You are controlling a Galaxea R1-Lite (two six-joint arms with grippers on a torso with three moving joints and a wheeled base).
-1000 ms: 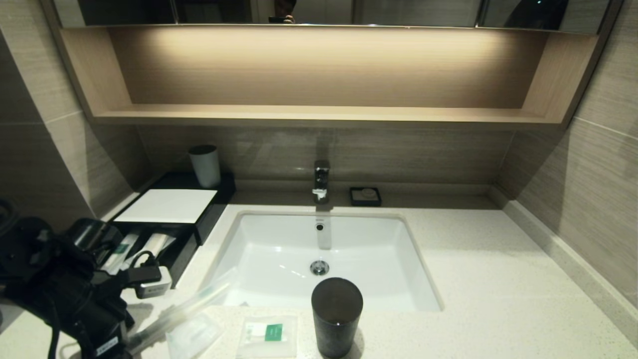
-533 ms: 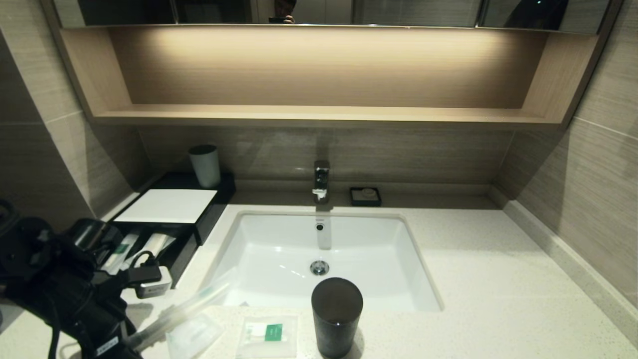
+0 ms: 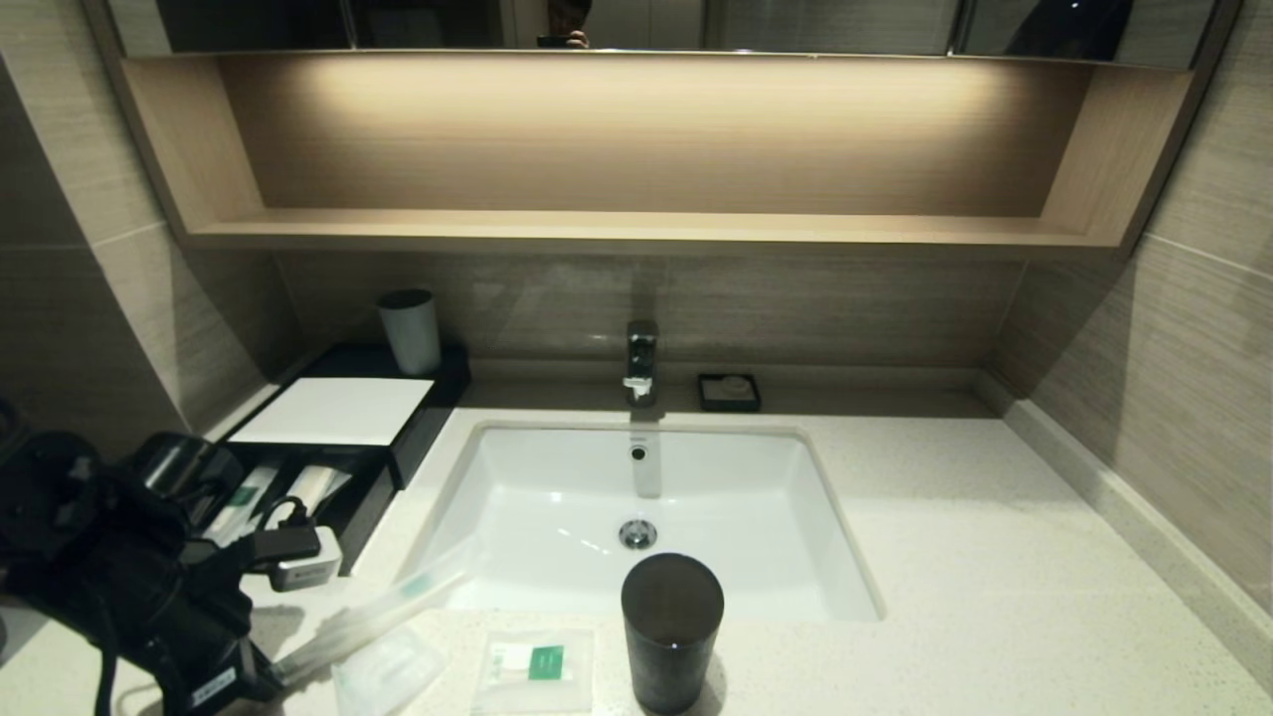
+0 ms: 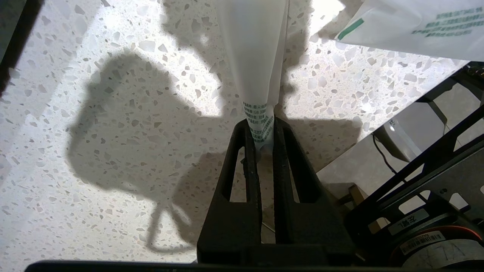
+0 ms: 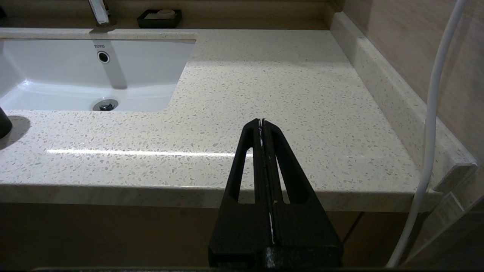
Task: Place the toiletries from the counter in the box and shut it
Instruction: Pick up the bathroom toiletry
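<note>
We note the left hand has just clamped the toothbrush sleeve on the near-left surface; lift comes next.

The left arm hides the box's open drawer corner; the toothbrush sleeve looks blurred; the square sachet is cut off below.
</note>
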